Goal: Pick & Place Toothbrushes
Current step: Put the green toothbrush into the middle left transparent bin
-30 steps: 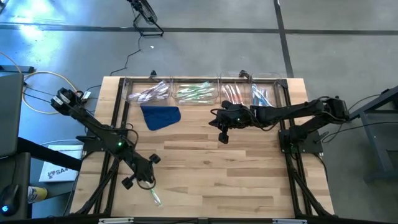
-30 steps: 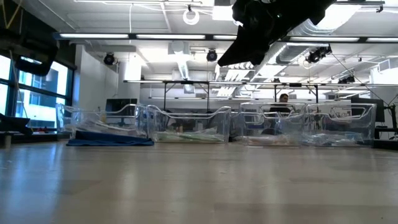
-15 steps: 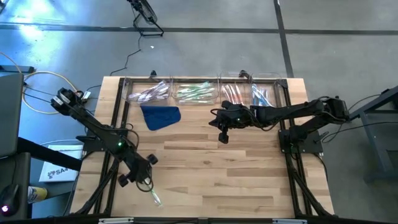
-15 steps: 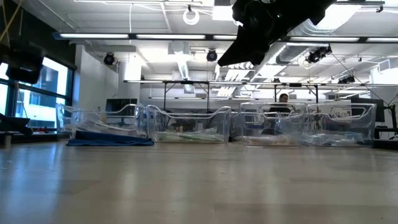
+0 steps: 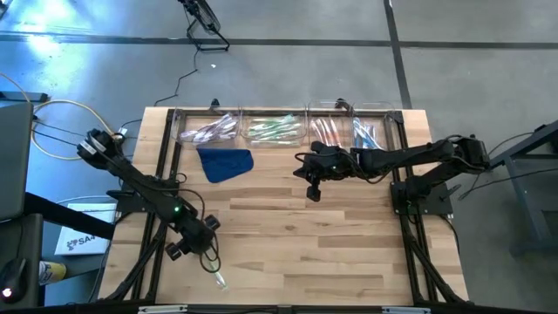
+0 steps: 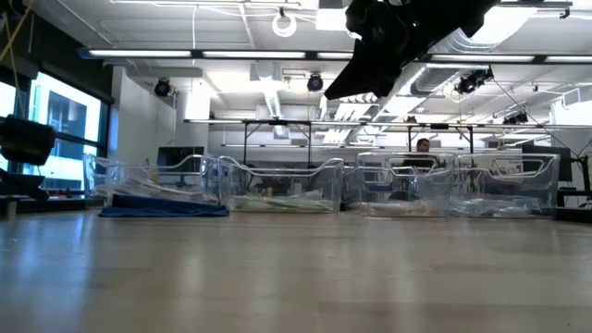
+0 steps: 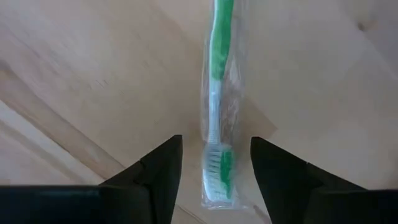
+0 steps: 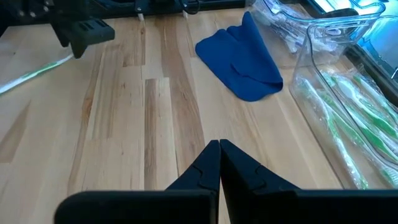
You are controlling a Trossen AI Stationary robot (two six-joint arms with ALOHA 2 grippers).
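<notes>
**Operator:** Left gripper (image 5: pixel 193 250) status, overhead view first.

**Technician:** It sits over the near-left part of the table (image 5: pixel 331 253). A second ago its fingers were pinched together; now they stand apart. A wrapped toothbrush (image 5: pixel 217 277) lies on the wood just beside it, toward the near edge, and nothing is clamped on it. Judgement: either a release is complete or a fresh pick is being prepared.

**Operator:** Right gripper (image 5: pixel 312 194)?

**Technician:** Unchanged. It hangs above the table centre, in front of the clear bins (image 5: pixel 288 131), fingers together and empty. A blue cloth (image 5: pixel 225 163) lies near the leftmost bin.

**Operator:** Table-level view?

**Technician:** The right arm shows dark at the top. Four bins line the far edge with toothbrushes inside. A person is seated in the room beyond.

**Operator:** Left wrist view?

**Technician:** The toothbrush (image 7: pixel 217 112) lies flat between the two spread fingers (image 7: pixel 158 168), touching neither. Green handle, pale neck, green and white bristles at the near end, all sealed in a clear, crinkled wrapper that glints.

**Operator:** Right wrist view?

**Technician:** Its own fingers meet at the tips. The same toothbrush (image 8: pixel 34 73) appears as a pale green strip beside the left gripper (image 8: pixel 81 34). More green toothbrushes (image 8: pixel 351 121) fill the nearest bin.
</notes>
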